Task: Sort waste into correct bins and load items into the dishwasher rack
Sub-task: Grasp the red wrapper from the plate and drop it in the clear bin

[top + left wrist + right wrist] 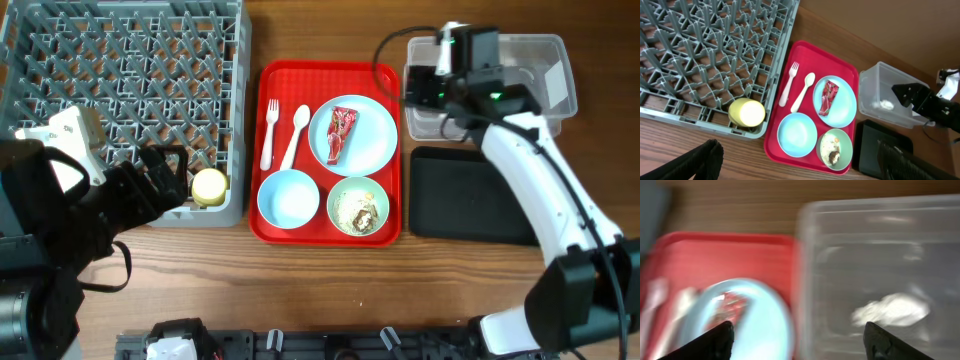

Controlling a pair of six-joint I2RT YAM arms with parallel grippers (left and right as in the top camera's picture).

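1. The left gripper point(168, 175) hangs over the near right corner of the large square grey plastic dishwasher rack point(240, 120). Its fingers are spread wide and hold nothing.
2. The small yellow round cup point(209, 187) sits in that corner cell of the rack, just beside the left gripper. I cannot tell whether it stands upright.
3. The right gripper point(799, 337) hovers above the clear plastic rectangular tub point(560, 45), its jaws wide apart and empty.
4. The crumpled white napkin point(892, 309) lies on the floor of the tub, apart from the fingers.
5. The shallow black rectangular tray point(470, 195) lies just beside the tub, on its near side.
6. The large red serving tray point(256, 150) lies on the wooden table point(300, 290), between the rack and the two bins.
7. The pale blue round plate point(375, 150) rests in the far right part of the red tray, and the small red printed wrapper point(342, 132) lies on it.
8. The white plastic fork point(269, 135) and the white plastic spoon point(296, 135) lie side by side on the red tray, left of the plate, with the fork nearer the rack.
9. One smaller pale blue bowl point(288, 198) sits on the tray's near left part.
10. The second small bowl point(332, 206) sits just to its right and holds the whitish-brown food scraps point(358, 210).
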